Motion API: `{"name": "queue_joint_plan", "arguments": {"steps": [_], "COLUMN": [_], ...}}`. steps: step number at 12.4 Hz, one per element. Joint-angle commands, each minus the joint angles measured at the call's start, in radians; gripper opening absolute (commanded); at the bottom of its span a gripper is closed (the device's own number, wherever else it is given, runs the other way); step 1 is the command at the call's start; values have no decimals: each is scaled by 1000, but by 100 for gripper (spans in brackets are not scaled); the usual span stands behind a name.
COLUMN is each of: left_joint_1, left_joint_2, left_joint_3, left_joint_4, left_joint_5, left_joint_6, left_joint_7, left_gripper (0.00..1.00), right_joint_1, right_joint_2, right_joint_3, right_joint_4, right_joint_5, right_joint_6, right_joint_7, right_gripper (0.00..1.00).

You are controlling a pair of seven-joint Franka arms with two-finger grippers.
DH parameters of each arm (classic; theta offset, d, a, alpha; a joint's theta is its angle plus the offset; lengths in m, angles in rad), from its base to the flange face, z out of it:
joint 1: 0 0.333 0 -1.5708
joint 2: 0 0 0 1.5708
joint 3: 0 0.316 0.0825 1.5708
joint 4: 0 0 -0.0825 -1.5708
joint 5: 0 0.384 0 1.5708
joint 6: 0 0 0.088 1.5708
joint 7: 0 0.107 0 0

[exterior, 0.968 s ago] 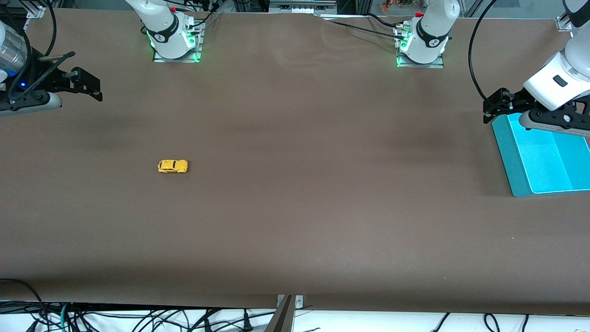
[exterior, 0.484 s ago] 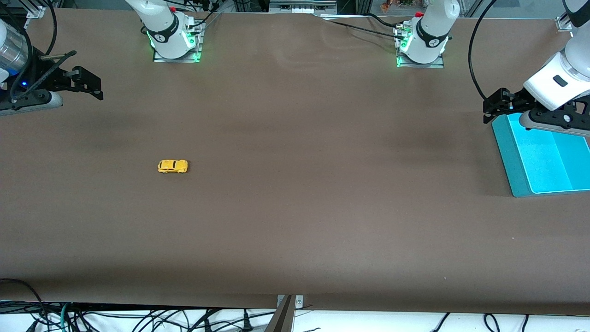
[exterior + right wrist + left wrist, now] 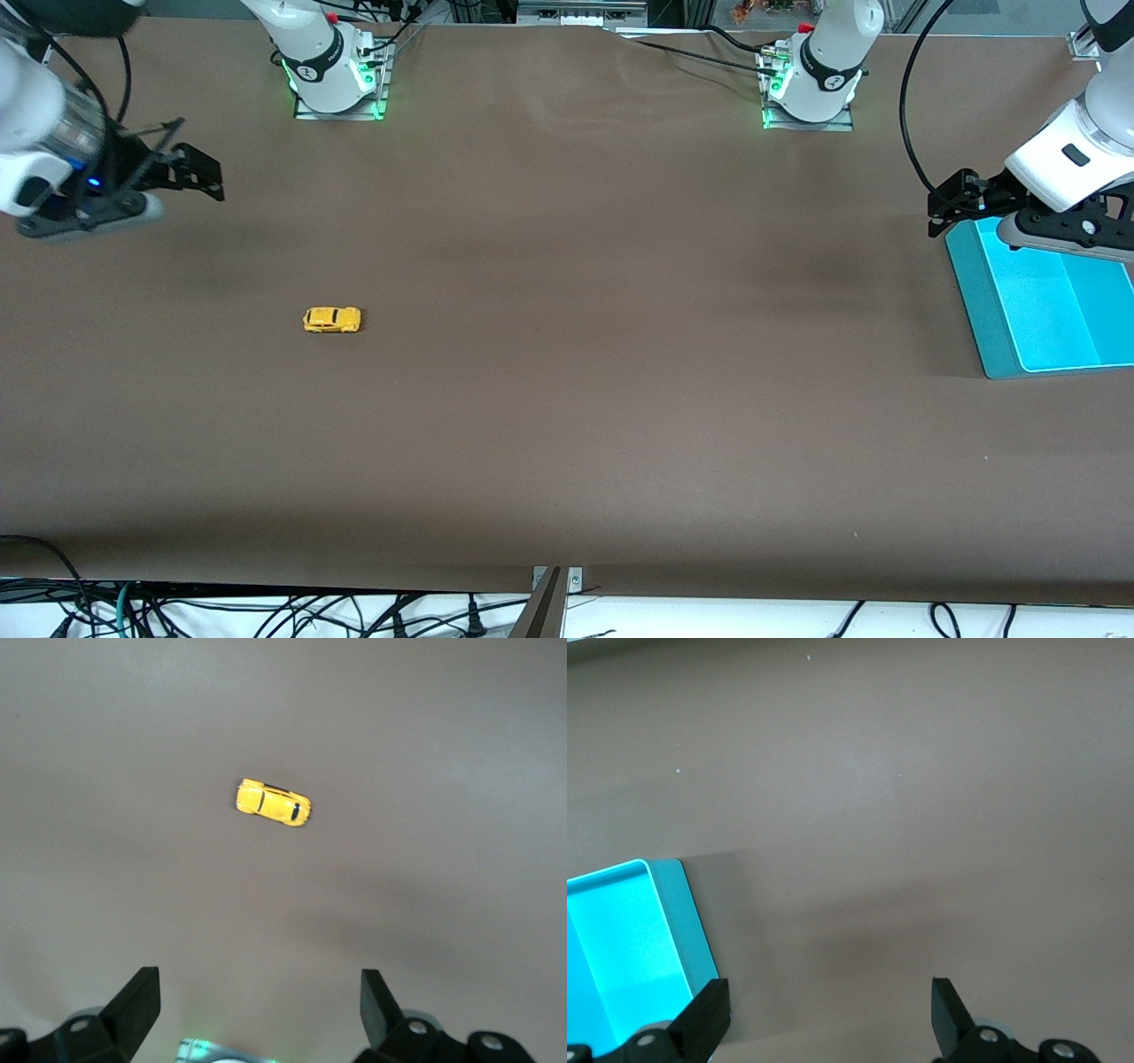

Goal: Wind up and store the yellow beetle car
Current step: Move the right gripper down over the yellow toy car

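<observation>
The yellow beetle car (image 3: 332,320) stands on its wheels on the brown table, toward the right arm's end. It also shows in the right wrist view (image 3: 274,803). My right gripper (image 3: 197,173) is open and empty, up in the air over the table at the right arm's end, well apart from the car. My left gripper (image 3: 952,206) is open and empty and waits over the rim of the teal tray (image 3: 974,292) at the left arm's end. In the left wrist view the tray's corner (image 3: 678,904) lies beside one of the fingers (image 3: 704,1019).
The two arm bases (image 3: 337,75) (image 3: 811,84) stand at the table's edge farthest from the front camera. Cables hang below the table's near edge (image 3: 567,589). Bare brown table lies between the car and the tray.
My right gripper has moved down a little. The car and the left arm have not moved.
</observation>
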Motion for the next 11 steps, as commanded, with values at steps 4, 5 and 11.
{"name": "queue_joint_plan", "arguments": {"steps": [4,5,11], "left_joint_1": [-5,-5,-8], "left_joint_2": [13,14,14], "left_joint_3": [-2,-4,-8], "left_joint_4": [33,33,33], "left_joint_5": [16,14,16], "left_joint_6": [-25,-25,-25], "left_joint_7": [0,0,-7], "left_gripper": [100,100,100], "right_joint_1": [-2,-2,-2], "right_joint_2": [8,25,266], "right_joint_3": [27,30,33], "right_joint_4": [-353,-399,-441], "right_joint_5": [-4,-5,-10], "right_joint_6": [410,493,808], "right_joint_7": [-397,-489,-1009], "right_gripper": [100,100,100]}}
